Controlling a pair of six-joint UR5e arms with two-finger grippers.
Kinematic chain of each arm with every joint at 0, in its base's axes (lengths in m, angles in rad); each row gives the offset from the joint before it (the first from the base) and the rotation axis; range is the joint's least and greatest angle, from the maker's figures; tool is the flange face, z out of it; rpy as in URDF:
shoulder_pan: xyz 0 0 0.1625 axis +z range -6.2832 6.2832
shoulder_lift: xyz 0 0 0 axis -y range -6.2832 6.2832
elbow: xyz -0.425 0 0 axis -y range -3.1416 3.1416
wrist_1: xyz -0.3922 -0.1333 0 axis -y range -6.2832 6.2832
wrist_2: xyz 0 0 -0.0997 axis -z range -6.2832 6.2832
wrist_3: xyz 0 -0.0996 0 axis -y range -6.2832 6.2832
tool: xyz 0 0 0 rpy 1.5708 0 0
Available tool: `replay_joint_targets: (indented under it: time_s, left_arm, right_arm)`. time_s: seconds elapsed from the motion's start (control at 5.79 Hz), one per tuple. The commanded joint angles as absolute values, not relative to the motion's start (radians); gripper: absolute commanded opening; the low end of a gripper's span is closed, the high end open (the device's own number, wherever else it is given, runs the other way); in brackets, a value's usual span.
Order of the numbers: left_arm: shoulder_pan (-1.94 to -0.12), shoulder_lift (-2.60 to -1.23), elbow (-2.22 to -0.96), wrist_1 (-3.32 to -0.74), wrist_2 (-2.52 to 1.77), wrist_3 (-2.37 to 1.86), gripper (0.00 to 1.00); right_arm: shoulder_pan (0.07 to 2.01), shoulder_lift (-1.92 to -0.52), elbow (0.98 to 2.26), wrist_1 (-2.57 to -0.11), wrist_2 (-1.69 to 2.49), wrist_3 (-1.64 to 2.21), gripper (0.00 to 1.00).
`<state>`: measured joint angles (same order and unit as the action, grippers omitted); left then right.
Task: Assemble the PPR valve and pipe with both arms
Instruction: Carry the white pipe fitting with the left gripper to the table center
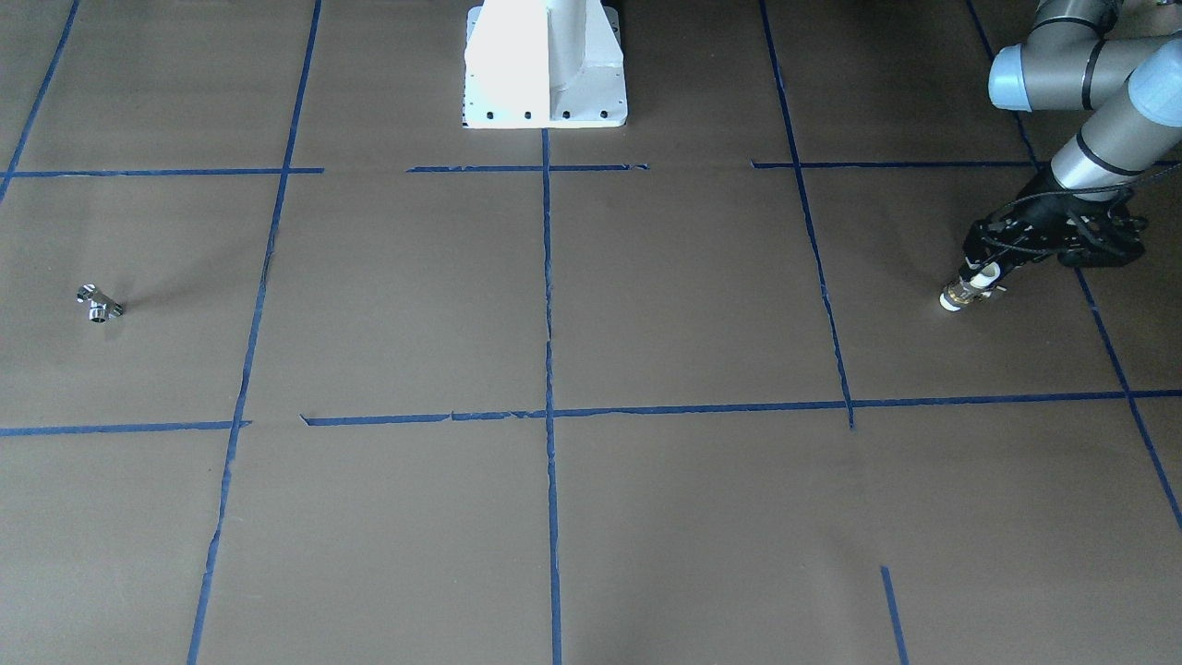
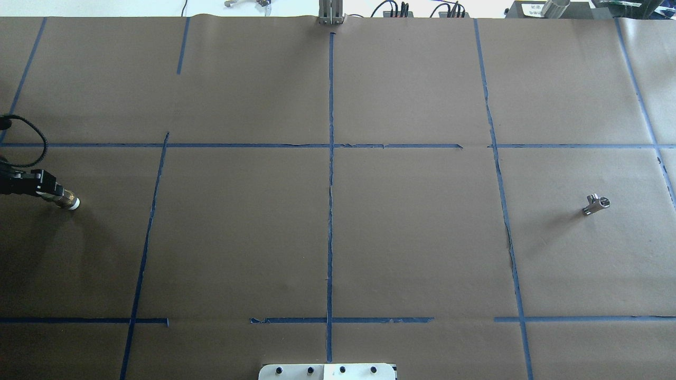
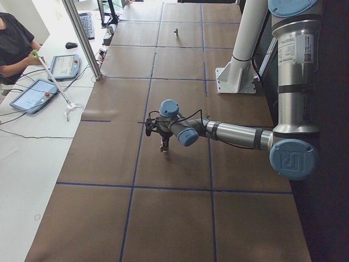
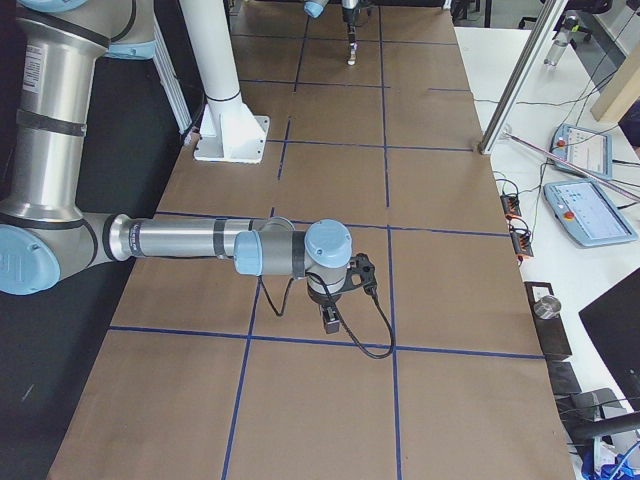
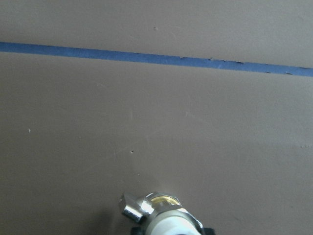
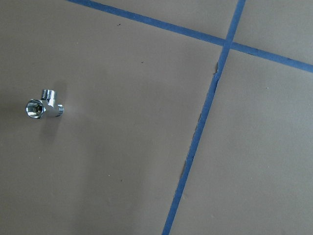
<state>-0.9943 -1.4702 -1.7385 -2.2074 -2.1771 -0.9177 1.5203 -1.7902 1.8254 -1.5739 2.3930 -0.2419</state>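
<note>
My left gripper (image 1: 986,270) is shut on the PPR valve (image 1: 960,294), a white cylinder with a brass band, and holds it low over the brown paper at the table's left end. The valve's white tip sticks out past the fingers in the overhead view (image 2: 69,201), and its lever shows in the left wrist view (image 5: 146,208). The pipe (image 2: 597,204), a chrome T-fitting, lies alone on the paper at the right end (image 1: 100,304). It shows at the left of the right wrist view (image 6: 45,104). My right gripper (image 4: 330,318) hangs above the table; I cannot tell whether it is open.
The white pedestal base (image 1: 545,74) stands at the robot's edge. Blue tape lines (image 2: 330,211) divide the brown paper into squares. An operator (image 3: 11,43), tablets (image 3: 32,94) and an aluminium post (image 3: 82,38) are beyond the far edge.
</note>
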Motion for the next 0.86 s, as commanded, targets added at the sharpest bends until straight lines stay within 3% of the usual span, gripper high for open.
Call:
replay_joint_targets:
  time_s: [0.0, 0.35, 0.69]
  left_arm:
    - [-1.002, -1.47, -1.761, -2.206, -2.178, -0.917, 0.0]
    - [-0.991, -1.491, -1.846, -2.163, -2.178, -0.931, 0.0]
    - [-0.912, -1.698, -1.926, -1.947, -2.177, -0.942, 0.0]
  right_arm:
    - [1.52, -1.792, 1.827, -1.574, 2.393, -0.241, 1.0]
    - [1.52, -1.792, 1.825, -1.574, 2.393, -0.239, 1.0]
    - [1.516, -1.79, 1.825, -1.574, 2.398, -0.239, 1.0]
